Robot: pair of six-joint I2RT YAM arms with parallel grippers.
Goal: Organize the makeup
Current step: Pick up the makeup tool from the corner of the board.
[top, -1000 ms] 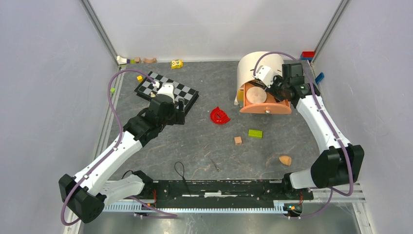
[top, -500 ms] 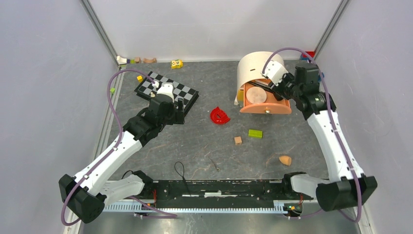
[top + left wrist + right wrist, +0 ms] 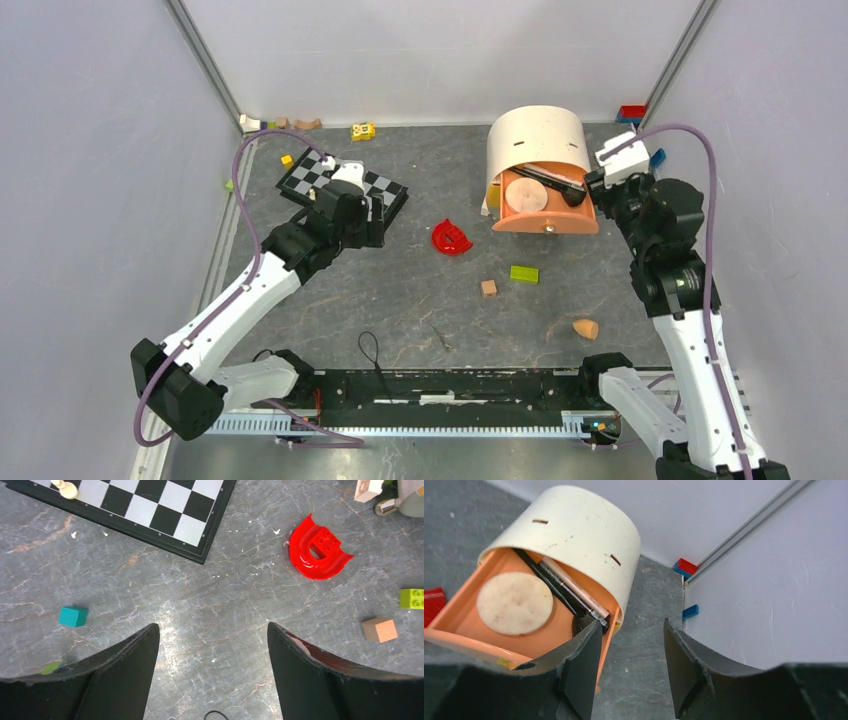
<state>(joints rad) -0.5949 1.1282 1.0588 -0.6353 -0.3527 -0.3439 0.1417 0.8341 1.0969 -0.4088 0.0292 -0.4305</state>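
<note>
Several pieces of the makeup already lie in the orange tray [image 3: 469, 647] under its cream curved cover [image 3: 574, 525], in the upper right of the top view: a round peach pad [image 3: 514, 602] and black-handled brushes [image 3: 556, 587] along the back. One orange teardrop sponge [image 3: 586, 328] lies loose on the tabletop [image 3: 420, 290] at the lower right, so I judge the task mostly done but not finished. The right pincer [image 3: 631, 630] is spread and holds nothing. It hangs just beside the right edge of the tray, with the brushes near and the sponge well apart. The left pincer [image 3: 212, 630] is also spread and empty, over bare tabletop near the chessboard [image 3: 150, 505].
</note>
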